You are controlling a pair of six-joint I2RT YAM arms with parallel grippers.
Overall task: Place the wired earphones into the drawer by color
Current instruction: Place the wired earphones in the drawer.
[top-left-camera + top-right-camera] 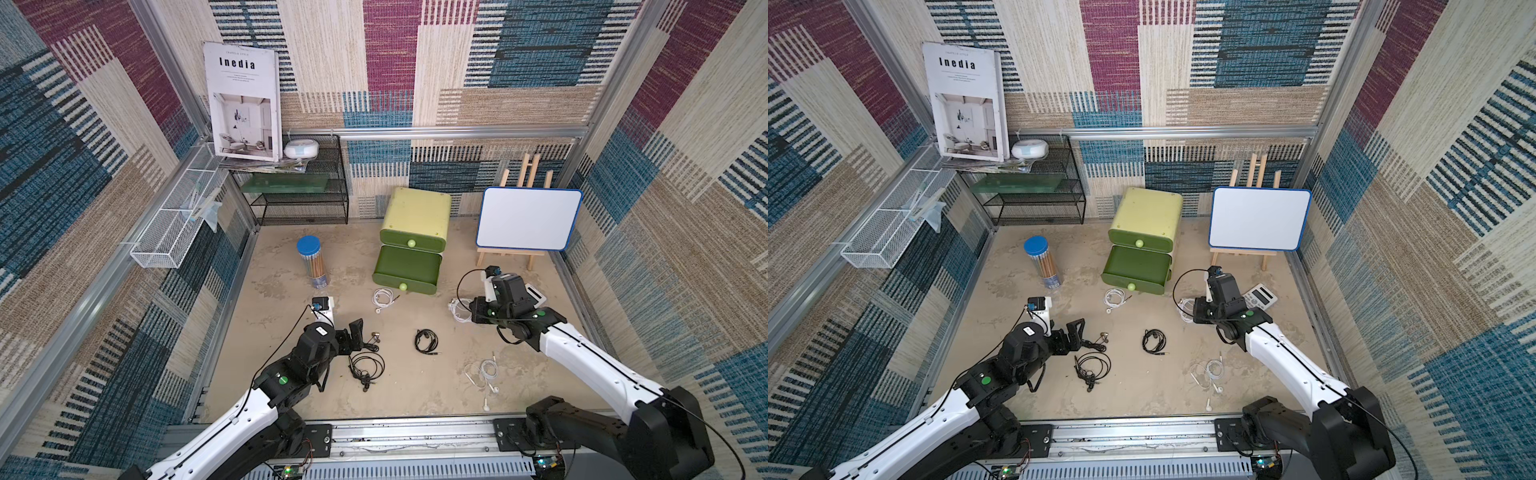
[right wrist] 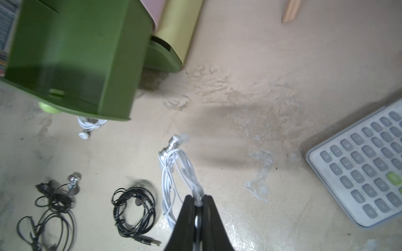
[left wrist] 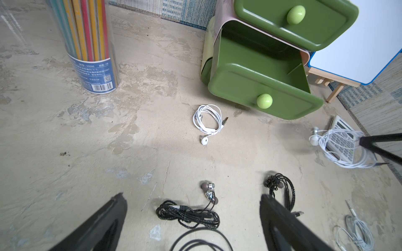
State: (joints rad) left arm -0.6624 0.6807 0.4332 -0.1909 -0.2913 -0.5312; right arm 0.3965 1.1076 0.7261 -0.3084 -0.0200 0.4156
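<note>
Our right hand is clenched on a white earphone set, near the front corner of the open drawer. Our left hand hangs released over a black earphone set, farther out from that drawer. A white coil lies just before the drawer's knob.

Patchwork walls, beige floor beneath my left gripper, mesh shelf far beyond it, whiteboard past my right gripper

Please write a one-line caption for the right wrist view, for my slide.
Right gripper shut on a white earphone bundle, with the open green drawer and a calculator nearby.
</note>
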